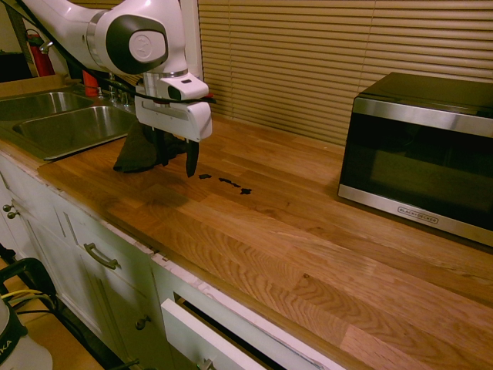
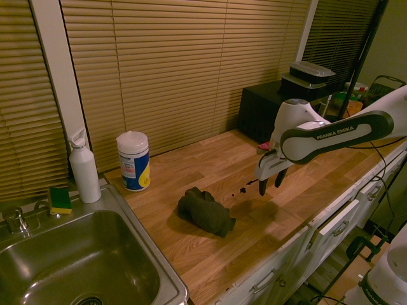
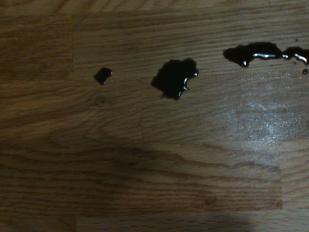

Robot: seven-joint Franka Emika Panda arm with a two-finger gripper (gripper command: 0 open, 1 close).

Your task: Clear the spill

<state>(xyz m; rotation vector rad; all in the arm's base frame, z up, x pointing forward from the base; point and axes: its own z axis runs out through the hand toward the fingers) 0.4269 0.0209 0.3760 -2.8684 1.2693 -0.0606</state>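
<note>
- The tool [image 2: 271,185] hangs above the wooden worktop [image 1: 308,254], pointing straight down, its fingers apart and empty.
- The spill [image 1: 227,183], a short trail of small dark blotches, lies on the worktop just beside the fingertips.
- In the wrist view, three glossy blotches [image 3: 174,77] sit in a row on the wood grain.
- A dark cloth [image 2: 205,211] lies crumpled near the spill, between it and the sink [image 2: 76,267].

The room is dim with warm yellow light, and the far right corner in the second exterior view is dark. The arm throws a soft shadow on the countertop [image 1: 308,254]. In the sharp wrist view, the spill [image 3: 175,77] shows small white glare.
</note>
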